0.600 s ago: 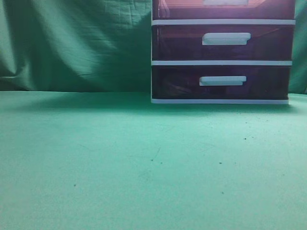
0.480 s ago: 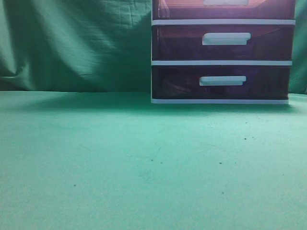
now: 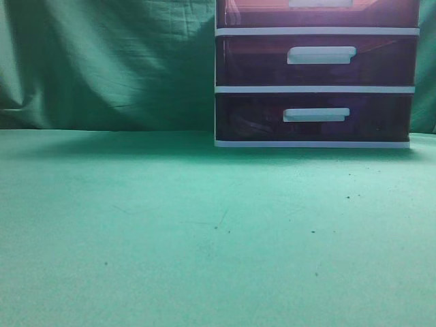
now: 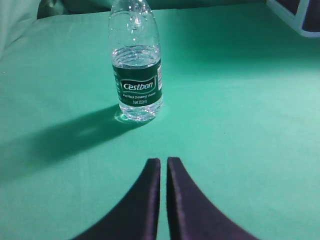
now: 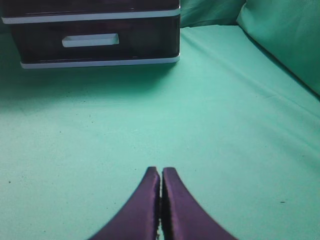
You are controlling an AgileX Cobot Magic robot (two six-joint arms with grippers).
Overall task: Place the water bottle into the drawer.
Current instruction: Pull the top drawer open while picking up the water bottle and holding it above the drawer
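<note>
A clear water bottle [image 4: 136, 75] with a dark green label stands upright on the green cloth, ahead of and slightly left of my left gripper [image 4: 163, 161], which is shut and empty. The reddish-brown drawer [image 3: 317, 13] with a white bar handle is the top visible tier of the white-framed unit, cut off by the top edge of the exterior view, and looks closed. My right gripper [image 5: 161, 170] is shut and empty, well in front of the unit's lowest drawer [image 5: 95, 42]. Neither gripper nor the bottle shows in the exterior view.
Two darker purple-brown drawers [image 3: 317, 60] [image 3: 313, 116] with white handles sit below the top one. A corner of the unit [image 4: 297, 15] shows at the far right of the left wrist view. Green cloth [image 3: 204, 225] covers the table and backdrop.
</note>
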